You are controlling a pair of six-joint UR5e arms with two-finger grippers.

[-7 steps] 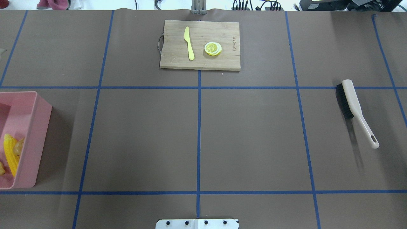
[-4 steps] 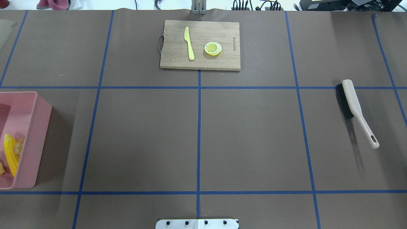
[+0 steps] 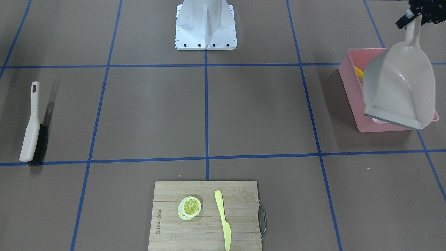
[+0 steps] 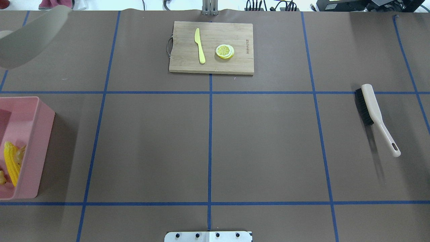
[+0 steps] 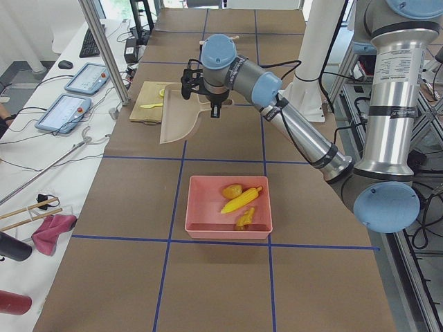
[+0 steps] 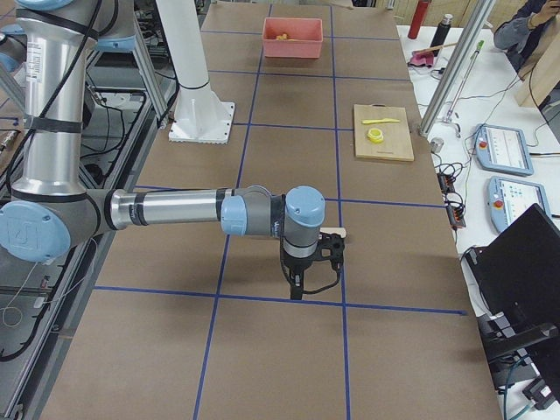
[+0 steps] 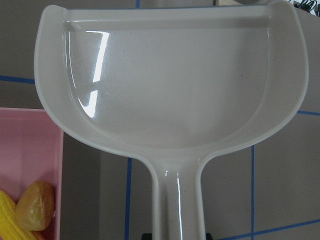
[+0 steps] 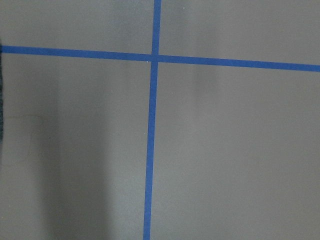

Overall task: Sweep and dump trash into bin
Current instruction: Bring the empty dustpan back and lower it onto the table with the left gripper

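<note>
The left end effector [image 3: 413, 16] is clamped on the handle of the beige dustpan [image 3: 400, 87], which hangs in the air, scoop down. On the overhead view it is toward 12 o'clock from the pink bin [image 4: 37, 141]. The bin sits at 9 o'clock on the surface [image 4: 262, 144]. In it lie the corn cob [image 5: 242, 200], the potato [image 5: 232, 190] and the ginger root [image 5: 245, 219]. The brush [image 4: 371, 104] lies at 3 o'clock, and the right end effector [image 6: 302, 282] hangs near it; it stands wide open. At 12 o'clock a cutting board [image 4: 211, 65] carries a yellow knife [image 4: 200, 45] and a lemon slice [image 4: 225, 51].
</note>
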